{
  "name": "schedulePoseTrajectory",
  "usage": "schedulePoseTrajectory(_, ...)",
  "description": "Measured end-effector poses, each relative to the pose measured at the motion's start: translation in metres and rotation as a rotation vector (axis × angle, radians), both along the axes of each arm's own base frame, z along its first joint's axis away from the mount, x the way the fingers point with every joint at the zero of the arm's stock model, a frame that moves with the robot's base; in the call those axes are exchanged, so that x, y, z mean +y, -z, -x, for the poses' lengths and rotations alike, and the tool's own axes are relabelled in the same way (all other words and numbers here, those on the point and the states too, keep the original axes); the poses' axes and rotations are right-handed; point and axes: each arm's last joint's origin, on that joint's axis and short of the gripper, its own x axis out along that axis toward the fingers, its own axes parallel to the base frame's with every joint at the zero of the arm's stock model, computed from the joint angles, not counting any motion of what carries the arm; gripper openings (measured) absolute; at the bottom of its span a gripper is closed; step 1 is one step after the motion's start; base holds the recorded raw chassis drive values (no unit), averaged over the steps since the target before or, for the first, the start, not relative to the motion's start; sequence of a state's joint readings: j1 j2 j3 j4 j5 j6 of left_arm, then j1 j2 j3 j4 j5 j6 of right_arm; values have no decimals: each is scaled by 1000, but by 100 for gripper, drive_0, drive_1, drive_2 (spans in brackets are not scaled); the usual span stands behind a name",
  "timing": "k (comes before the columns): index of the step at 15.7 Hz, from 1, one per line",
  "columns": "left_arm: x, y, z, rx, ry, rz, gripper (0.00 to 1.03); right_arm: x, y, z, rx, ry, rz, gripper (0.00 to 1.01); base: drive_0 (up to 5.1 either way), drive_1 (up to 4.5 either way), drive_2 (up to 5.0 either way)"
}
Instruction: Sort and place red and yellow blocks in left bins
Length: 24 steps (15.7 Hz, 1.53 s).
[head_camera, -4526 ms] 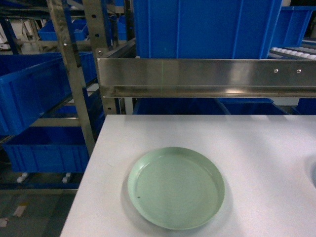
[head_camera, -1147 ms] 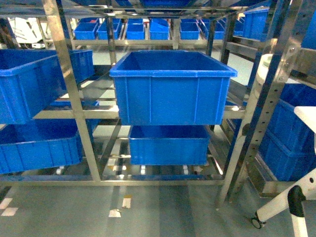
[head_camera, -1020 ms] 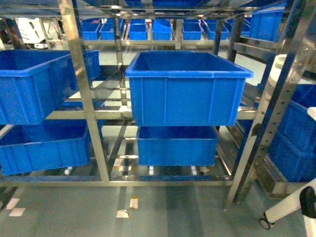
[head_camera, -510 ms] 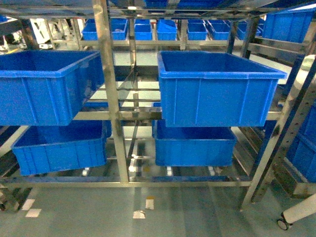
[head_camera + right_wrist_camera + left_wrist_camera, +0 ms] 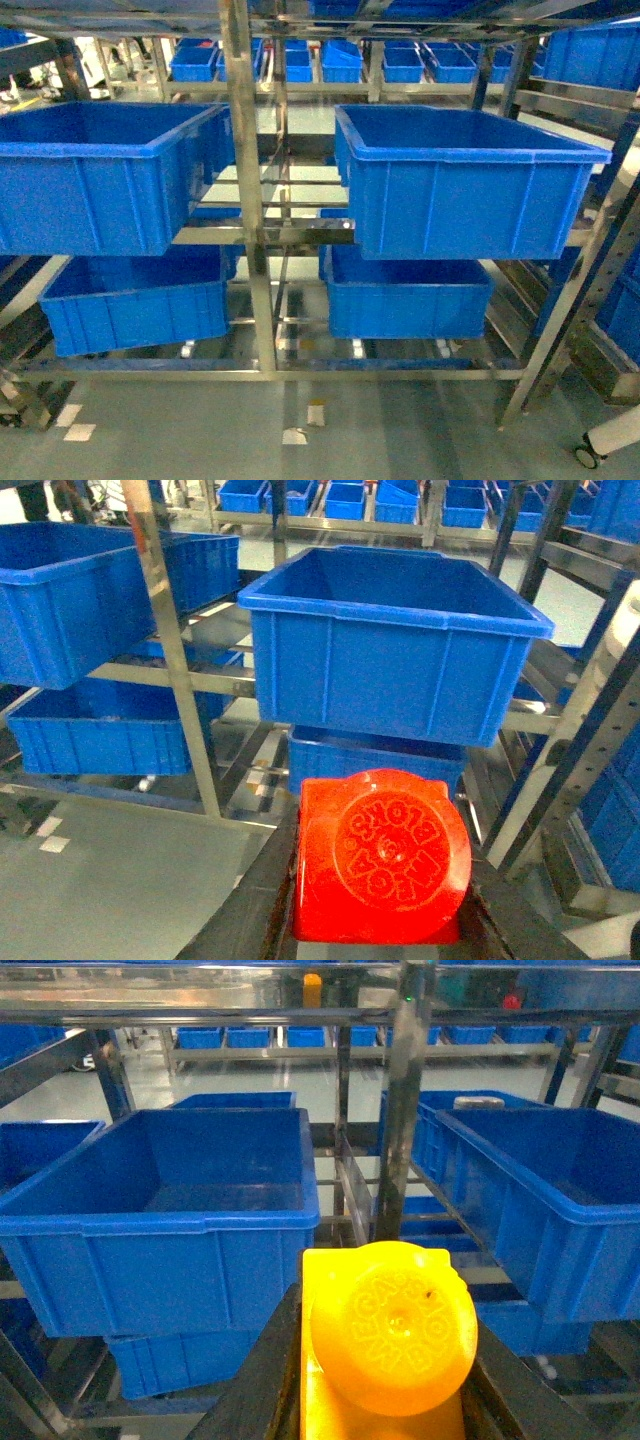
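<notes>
Two pincers each clamp one brick: the left gripper (image 5: pixel 385 1360) is closed on the yellow block (image 5: pixel 388 1345), the right gripper (image 5: pixel 378 880) on the red block (image 5: pixel 382 858), studs toward the cameras. Beyond them, blue crates sit on a steel rack (image 5: pixel 243 180): left upper bin (image 5: pixel 100 175), right upper bin (image 5: pixel 460 180), with two lower bins (image 5: pixel 135 305) beneath

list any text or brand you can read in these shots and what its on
"MEGA BLOKS": embossed on the round stud of the red block, right wrist view; it shows upside down.
"MEGA BLOKS": embossed on the front stud of the yellow block, left wrist view; faint, partly legible.
Blue bins and metal rack: no readable text.
</notes>
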State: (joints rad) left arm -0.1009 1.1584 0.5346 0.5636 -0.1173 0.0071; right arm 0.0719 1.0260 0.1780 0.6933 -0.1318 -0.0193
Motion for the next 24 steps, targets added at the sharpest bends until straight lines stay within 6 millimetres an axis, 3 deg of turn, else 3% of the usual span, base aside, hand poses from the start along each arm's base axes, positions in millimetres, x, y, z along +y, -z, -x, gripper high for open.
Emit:
schedulePoseTrajectory(21, 0, 0, 0, 0, -2, 0, 27, 1, 0, 1, -3, -9, -1, 28, -489, 248, 248)
schedulePoseTrajectory(24, 0, 0, 0, 0, 0, 0, 27, 1, 0, 1, -3, -9, -1, 28, -9, 421, -439)
